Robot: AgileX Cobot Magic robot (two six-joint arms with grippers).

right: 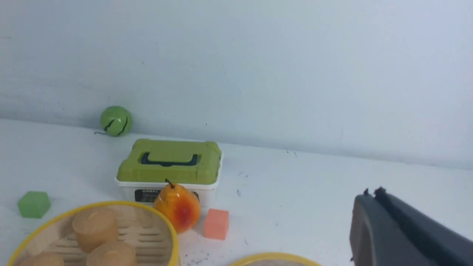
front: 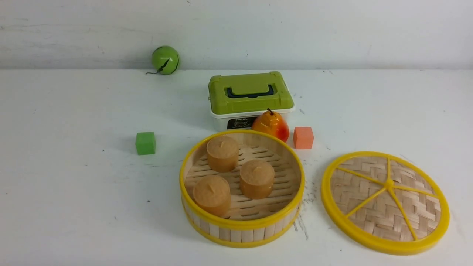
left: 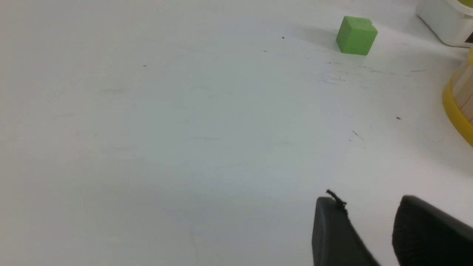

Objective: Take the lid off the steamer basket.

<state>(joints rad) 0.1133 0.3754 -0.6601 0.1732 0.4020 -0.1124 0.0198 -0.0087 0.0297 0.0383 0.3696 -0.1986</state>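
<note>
Lying flat beside the steamer basket (front: 242, 225), on its right and apart from it, the lid (front: 385, 202) is off. Left gripper (left: 367, 207) stands slightly spread; right gripper (right: 371, 201): shut, empty. You should hold both clear of the steamer basket and avoid nudging the lid.

The lid (front: 385, 207) is woven in a pale tan basket pattern and rimmed and spoked in yellow. The steamer basket (front: 242, 233) is slatted in pale bamboo and banded in yellow. The surface (front: 74, 184) is coloured white.
</note>
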